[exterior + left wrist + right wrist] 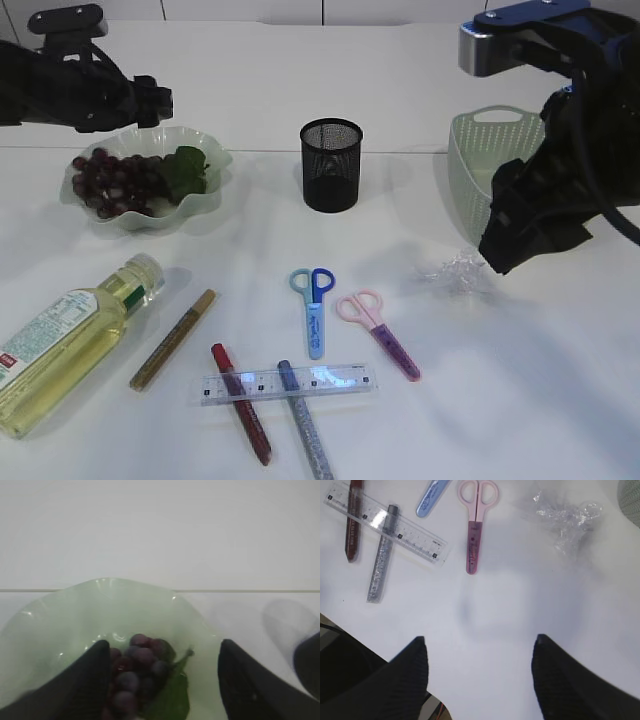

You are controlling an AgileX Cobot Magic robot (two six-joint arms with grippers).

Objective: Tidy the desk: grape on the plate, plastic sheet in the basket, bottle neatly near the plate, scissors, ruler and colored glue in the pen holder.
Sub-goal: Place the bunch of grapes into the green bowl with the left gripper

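Observation:
A bunch of dark grapes (pixel 120 182) with a leaf lies on the wavy green plate (pixel 205 195). My left gripper (pixel 164 642) hangs open just over the grapes (pixel 140 672), holding nothing. The crumpled plastic sheet (pixel 458 270) lies beside the pale basket (pixel 480 165), and my right gripper (pixel 505 250) hovers open next to it. The bottle (pixel 65 340) lies on its side at the front left. Blue scissors (pixel 314 310), pink scissors (pixel 380 335), a clear ruler (pixel 290 383) and three glue pens, gold (pixel 173 340), red (pixel 240 400) and silver (pixel 303 420), lie in front of the black mesh pen holder (pixel 331 165).
In the right wrist view my right gripper (pixel 480 637) is over bare white table, with the plastic sheet (pixel 567 517), pink scissors (pixel 476 525) and ruler (pixel 385 522) beyond it. The ruler rests across the red and silver pens.

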